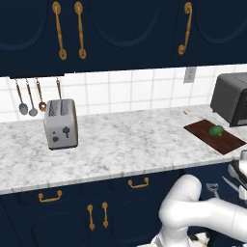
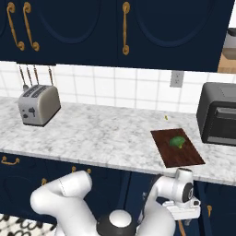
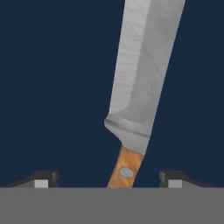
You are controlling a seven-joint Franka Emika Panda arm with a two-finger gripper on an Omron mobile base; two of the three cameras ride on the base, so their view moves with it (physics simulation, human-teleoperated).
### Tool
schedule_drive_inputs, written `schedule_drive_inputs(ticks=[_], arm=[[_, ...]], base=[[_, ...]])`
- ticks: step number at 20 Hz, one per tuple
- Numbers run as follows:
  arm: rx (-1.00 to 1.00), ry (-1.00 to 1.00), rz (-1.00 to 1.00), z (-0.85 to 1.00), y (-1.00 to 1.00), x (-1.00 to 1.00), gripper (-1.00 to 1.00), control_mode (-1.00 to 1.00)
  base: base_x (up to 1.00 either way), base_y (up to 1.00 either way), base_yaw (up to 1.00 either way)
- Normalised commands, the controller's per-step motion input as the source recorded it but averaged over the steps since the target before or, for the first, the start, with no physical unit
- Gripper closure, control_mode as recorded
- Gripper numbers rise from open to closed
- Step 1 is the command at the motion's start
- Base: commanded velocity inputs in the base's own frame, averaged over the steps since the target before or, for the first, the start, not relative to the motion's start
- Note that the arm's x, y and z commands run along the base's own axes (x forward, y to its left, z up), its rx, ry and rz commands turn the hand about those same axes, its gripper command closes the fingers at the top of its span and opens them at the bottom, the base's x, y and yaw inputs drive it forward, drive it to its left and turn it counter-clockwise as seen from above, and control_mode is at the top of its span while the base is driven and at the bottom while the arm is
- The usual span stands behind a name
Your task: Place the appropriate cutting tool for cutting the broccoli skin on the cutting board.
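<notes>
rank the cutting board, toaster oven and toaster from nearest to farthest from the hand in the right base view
The hand hangs low in front of the cabinets, below the counter edge.
1. Cutting board: on the counter just above the hand.
2. Toaster oven: farther back, to the right.
3. Toaster: far left end of the counter.
</notes>
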Motion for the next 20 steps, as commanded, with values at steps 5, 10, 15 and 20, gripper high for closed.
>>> schedule_drive_inputs(ticks=[5,10,15,20], arm=[[0.05,-0.11,0.09,-0.46,0.0,-0.28,1.0,-1.0],[0.03,-0.08,0.1,-0.17,0.19,-0.25,1.0,-1.0],[0.0,-0.01,0.14,0.18,0.24,-0.36,1.0,-1.0],[0.0,-0.1,0.18,0.9,0.03,-0.53,1.0,-1.0]], base=[[0.0,0.0,0.0],[0.0,0.0,0.0],[0.0,0.0,0.0],[0.0,0.0,0.0]])
